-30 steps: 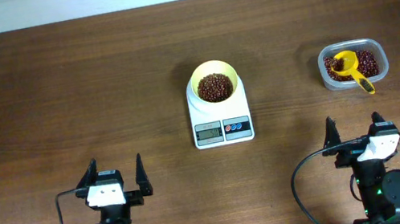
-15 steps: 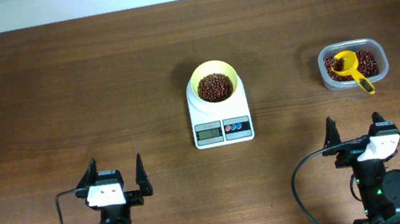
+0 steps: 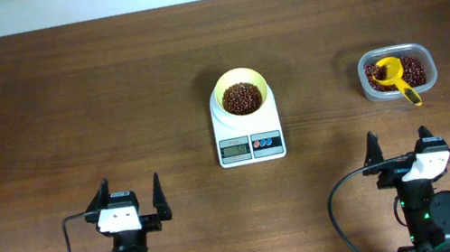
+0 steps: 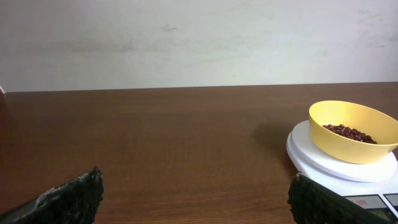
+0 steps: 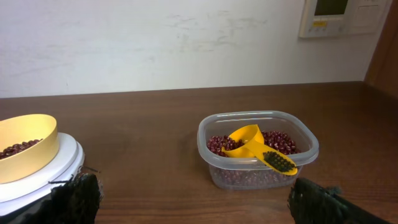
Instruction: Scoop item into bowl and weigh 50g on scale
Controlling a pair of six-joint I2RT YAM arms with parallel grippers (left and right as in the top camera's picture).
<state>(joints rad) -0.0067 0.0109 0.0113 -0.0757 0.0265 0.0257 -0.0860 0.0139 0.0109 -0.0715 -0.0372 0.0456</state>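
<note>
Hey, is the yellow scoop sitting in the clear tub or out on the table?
Inside. The scoop has its cup resting on the beans in the clear tub, with its handle poking out over the near rim.

Dark brown wood-grain table (image 3: 65, 98) fills nearly all I see from overhead, its grain running side to side. An off-white wall (image 4: 186, 43) rises straight behind its far edge, faintly scuffed and smudged. High on my right is a pale wall panel (image 5: 329, 15) with a small screen. Beside it, a brown wooden board (image 5: 388, 56) stands at the edge of my view. The light is even, with a soft sheen on the tabletop.
</note>
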